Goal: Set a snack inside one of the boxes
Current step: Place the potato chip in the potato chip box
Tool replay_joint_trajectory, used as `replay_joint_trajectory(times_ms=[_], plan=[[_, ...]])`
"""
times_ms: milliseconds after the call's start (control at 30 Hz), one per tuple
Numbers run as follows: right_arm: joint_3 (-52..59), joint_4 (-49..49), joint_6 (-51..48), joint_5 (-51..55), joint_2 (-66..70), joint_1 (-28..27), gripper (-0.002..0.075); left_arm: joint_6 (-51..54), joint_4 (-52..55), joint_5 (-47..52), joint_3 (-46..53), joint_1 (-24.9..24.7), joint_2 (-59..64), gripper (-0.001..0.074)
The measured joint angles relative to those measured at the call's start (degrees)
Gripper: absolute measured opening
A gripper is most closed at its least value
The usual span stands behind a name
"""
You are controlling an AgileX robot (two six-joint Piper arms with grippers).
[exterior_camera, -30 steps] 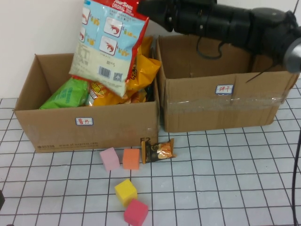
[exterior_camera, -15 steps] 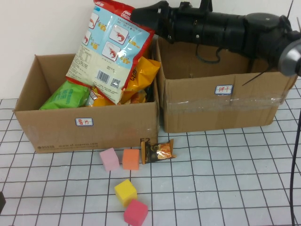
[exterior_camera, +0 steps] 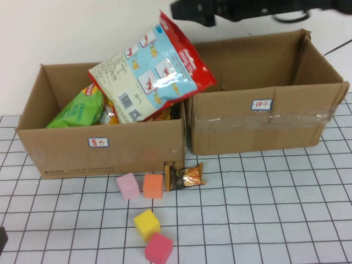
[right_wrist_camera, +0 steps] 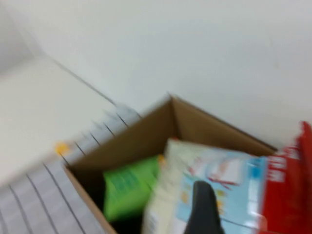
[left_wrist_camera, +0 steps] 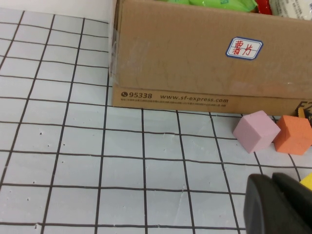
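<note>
The shrimp-chip bag (exterior_camera: 157, 77) lies tilted atop the left box (exterior_camera: 66, 146), light, puffy, slick; best pinched at a seam. Right gripper (exterior_camera: 206, 14) at 1 o'clock appears released; left gripper (left_wrist_camera: 278, 207): shut, empty.

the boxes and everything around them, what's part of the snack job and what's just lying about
Part of the job:
left box
right box
shrimp snack bag, lying on the left box's contents
right gripper, above the boxes
left gripper, low over the table

Just lying about:
pink cube
orange cube
yellow cube
red cube
small dark packet
</note>
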Motion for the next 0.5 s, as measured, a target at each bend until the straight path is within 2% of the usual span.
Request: replay_joint_trajectory(times_ms=[167,267,400,500], plan=[[0.0,-16.1,5.2,6.4,-4.5,0.0,0.0426,0.0,-0.8,0.0,0.0,0.0,0.0,-0.0001],[-0.1,-24.5,7.4,14.1,-6.8,0.0,0.0307,0.0,-1.0,0.0,0.0,0.0,0.0,-0.0001],[1.1,-27.5,8.6,20.4,-7.8,0.0,0.0109,0.0,-1.1,0.0,0.0,0.0,0.0,-0.0001],[4.9,-29.3,9.8,21.5,-7.5,0.0,0.0032,0.0,-1.1,0.0,0.0,0.0,0.0,-0.0001]])
